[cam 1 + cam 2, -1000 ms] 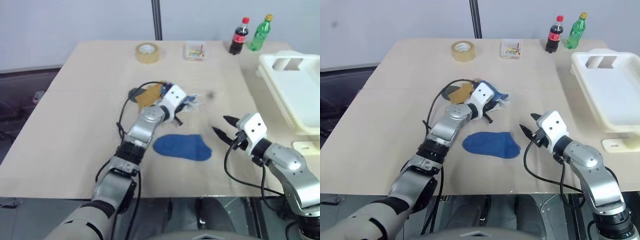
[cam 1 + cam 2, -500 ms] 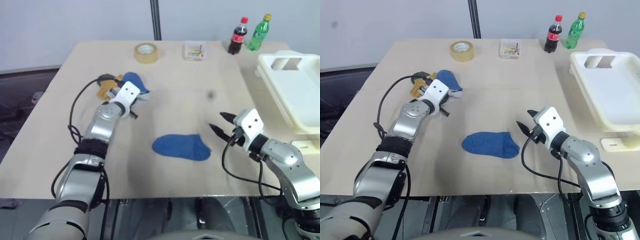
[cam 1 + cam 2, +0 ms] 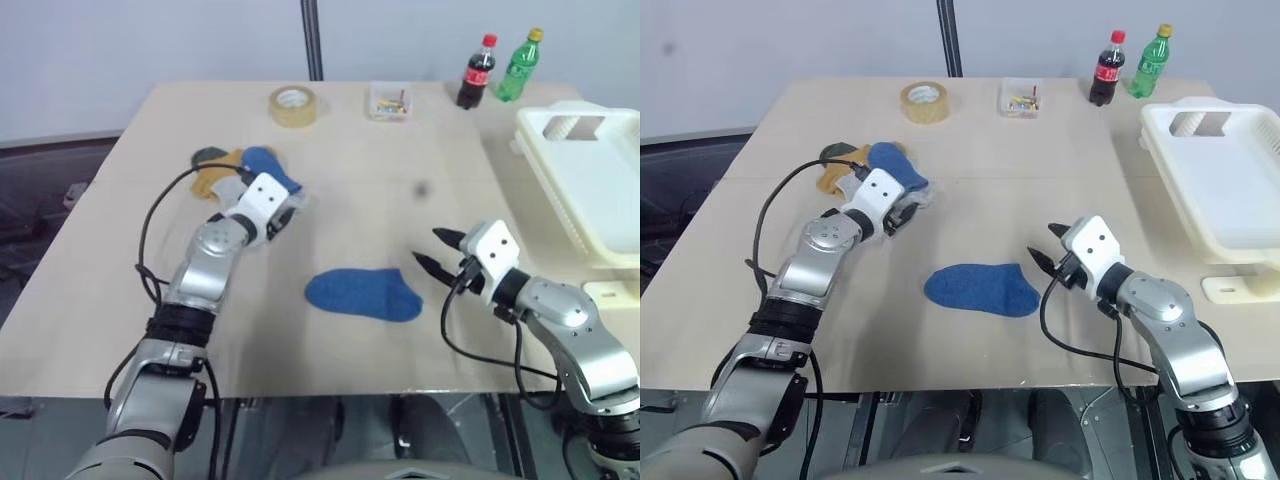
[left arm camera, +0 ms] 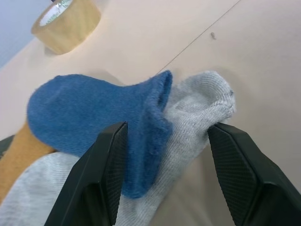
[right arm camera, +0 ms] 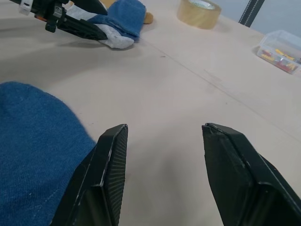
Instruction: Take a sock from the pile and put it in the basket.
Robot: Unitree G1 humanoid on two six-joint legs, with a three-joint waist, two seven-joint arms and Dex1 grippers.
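The pile point(image 3: 243, 170) of blue, mustard, grey and dark socks lies left of the table's middle. My left gripper point(image 3: 283, 213) is at its near right edge. In the left wrist view its fingers point(image 4: 109, 174) stand open, with the cuff of a blue sock point(image 4: 94, 113) and a grey sock point(image 4: 197, 108) lying between them. A single blue sock point(image 3: 362, 294) lies flat near the table's front. Just right of it, my right gripper point(image 3: 432, 250) is open and holds nothing. The white basket point(image 3: 548, 170) stands at the right edge.
A tape roll point(image 3: 293, 105), a small clear box point(image 3: 388, 101) of coloured bits, a cola bottle point(image 3: 477, 72) and a green bottle point(image 3: 521, 66) stand along the far edge. A small white object point(image 3: 610, 293) lies in front of the basket.
My left gripper, shut on the pile, dragged it from the table's middle to the left, then opened. The right gripper and the flat blue sock stayed put.
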